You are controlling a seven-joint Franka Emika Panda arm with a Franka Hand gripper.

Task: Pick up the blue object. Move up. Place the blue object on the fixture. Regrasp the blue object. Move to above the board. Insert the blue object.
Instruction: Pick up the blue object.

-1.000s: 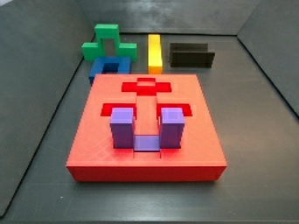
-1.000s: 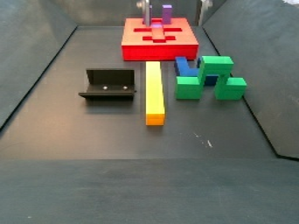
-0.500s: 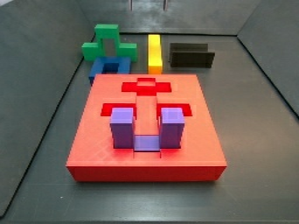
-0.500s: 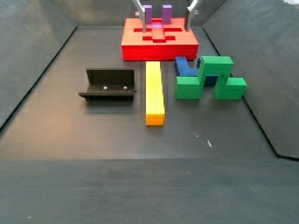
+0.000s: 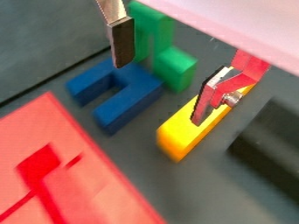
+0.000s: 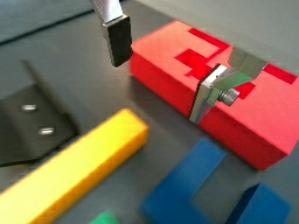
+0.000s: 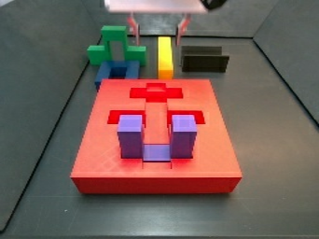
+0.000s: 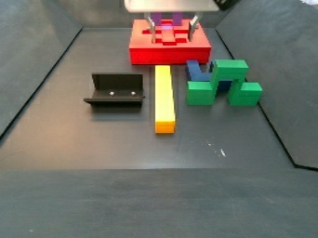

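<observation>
Between my fingers (image 5: pixel 121 39) nothing yet: they stand wide apart and empty, the gripper (image 5: pixel 170 74) hovering over the yellow bar (image 5: pixel 193 131). Off to one side, left of centre in a wrist view, the blue object (image 5: pixel 114 90) lies flat on the tabletop, touching the green block (image 5: pixel 163 48), prongs pointing toward the board (image 5: pixel 52 179). Dark blue, U-shaped. I'd shift across before descending.

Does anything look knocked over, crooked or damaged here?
Nothing stands out. The blue object lies flat on the floor beside the green block, untouched. The yellow bar lies straight, the fixture stands upright, and the purple block sits squarely in the board. The pincer hangs open, empty.
</observation>
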